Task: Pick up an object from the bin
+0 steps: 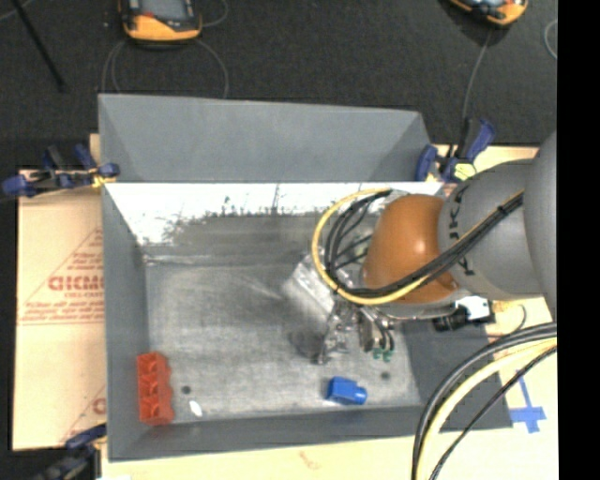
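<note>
We look down on a dark, matt floor (281, 56) that runs across the whole top of the view under soft, even light. At its upper edge sit 2 orange-and-black devices, the left device (161, 21) and the right device (487, 7), both cut off by the frame. Thin cables (223, 66) curve from them across the floor.

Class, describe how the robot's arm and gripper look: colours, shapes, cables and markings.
The arm is a thick, rounded grey tube with dark lettering near its wrist. An orange, dome-shaped cover sits over the wrist, and yellow and black cables loop round it. At the end, the gripper is small, of silvery metal with dark parts.
</note>
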Controlling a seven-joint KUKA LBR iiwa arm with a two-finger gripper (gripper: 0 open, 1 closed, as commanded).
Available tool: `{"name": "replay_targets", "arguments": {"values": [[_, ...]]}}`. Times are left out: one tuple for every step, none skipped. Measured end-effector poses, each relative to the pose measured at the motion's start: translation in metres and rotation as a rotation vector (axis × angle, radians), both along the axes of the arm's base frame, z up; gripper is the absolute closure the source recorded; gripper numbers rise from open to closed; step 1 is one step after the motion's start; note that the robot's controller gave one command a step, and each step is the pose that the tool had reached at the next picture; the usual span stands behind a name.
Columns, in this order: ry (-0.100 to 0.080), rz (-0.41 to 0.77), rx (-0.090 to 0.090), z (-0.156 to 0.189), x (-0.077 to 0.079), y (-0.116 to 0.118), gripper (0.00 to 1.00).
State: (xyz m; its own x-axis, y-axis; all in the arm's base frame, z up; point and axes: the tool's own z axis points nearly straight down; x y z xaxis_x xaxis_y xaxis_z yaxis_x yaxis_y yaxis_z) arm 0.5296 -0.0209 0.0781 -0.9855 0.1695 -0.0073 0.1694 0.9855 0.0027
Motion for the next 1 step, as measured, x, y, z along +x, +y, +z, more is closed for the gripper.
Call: {"name": "replay_targets", "arguments": {"values": [[-0.004, 0.053, -0.004, 0.1313, -0.0025, -0.0008, 1.0]]}}
